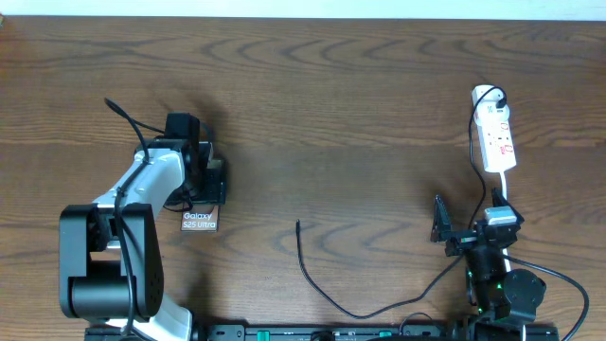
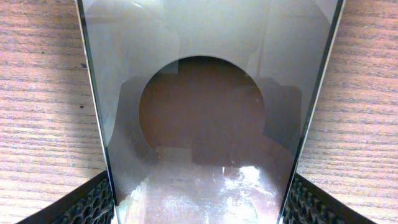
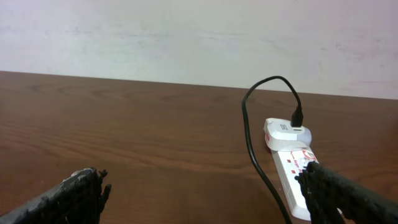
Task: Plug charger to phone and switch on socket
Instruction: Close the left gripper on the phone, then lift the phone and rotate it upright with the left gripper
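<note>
On the left, my left fingers [image 2: 90,202] are pressing against the two long edges of the phone [image 1: 200,221], one on each side, so I am gripping it across its width. Its glossy dark face is filling my left wrist view, with wood grain showing on both sides. From overhead, its end with the white lettering is sticking out from under my hand toward the near edge of the surface [image 1: 331,114].

Toward the middle, the charger [image 1: 298,237] is lying loose on the wood. Its free tip is pointing away from me, well apart from the phone, and the thin black cable is curving along the near edge toward my right arm.

My right fingers [image 3: 348,199] are standing wide apart and holding nothing, well above the wood near the front. Beyond them, on the far right, the socket [image 1: 496,137] is lying flat, lengthwise away from me, with a black plug [image 3: 297,118] sitting in its far end. I cannot tell how its switch is standing.
</note>
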Controlling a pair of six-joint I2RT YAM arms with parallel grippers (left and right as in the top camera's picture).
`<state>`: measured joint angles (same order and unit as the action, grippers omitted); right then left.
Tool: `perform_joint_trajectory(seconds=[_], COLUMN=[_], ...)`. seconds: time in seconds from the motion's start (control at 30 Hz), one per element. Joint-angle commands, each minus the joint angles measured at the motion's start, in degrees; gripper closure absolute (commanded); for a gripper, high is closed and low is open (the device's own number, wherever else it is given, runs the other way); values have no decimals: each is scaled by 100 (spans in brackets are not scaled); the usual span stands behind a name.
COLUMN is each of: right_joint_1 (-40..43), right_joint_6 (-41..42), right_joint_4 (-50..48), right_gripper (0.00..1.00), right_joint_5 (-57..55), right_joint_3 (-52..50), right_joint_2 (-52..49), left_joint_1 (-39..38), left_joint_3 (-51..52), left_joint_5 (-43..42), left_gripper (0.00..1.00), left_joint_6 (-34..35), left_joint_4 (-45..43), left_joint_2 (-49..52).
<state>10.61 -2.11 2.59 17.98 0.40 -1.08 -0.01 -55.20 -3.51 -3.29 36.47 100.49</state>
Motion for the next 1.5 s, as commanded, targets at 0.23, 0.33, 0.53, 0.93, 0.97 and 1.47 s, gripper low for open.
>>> perform_joint_trajectory(seconds=[0.23, 0.33, 0.53, 0.93, 0.97, 1.47], right_joint_1=[-59, -59, -59, -59, -59, -59], right_joint_6=[-50, -50, -50, -50, -50, -50], right_joint_4=[31, 31, 31, 31, 31, 31], right_gripper=[1, 1, 1, 1, 1, 1], right_joint_5=[-48, -48, -48, -48, -48, -48], right_joint_3=[-9, -9, -9, -9, -9, -9], right_joint_2=[15, 15, 15, 15, 15, 15], left_joint_1=[15, 15, 15, 15, 15, 17], left_joint_3=[81, 81, 81, 81, 81, 81], left_joint_5=[247, 247, -37, -1102, -1169, -3956], left_gripper=[93, 93, 93, 92, 93, 92], left_joint_6=[-74, -72, -55, -52, -50, 214], left_joint_4=[59, 63, 72, 72, 72, 57], left_joint_2=[-483, -612, -857, -929, -929, -929])
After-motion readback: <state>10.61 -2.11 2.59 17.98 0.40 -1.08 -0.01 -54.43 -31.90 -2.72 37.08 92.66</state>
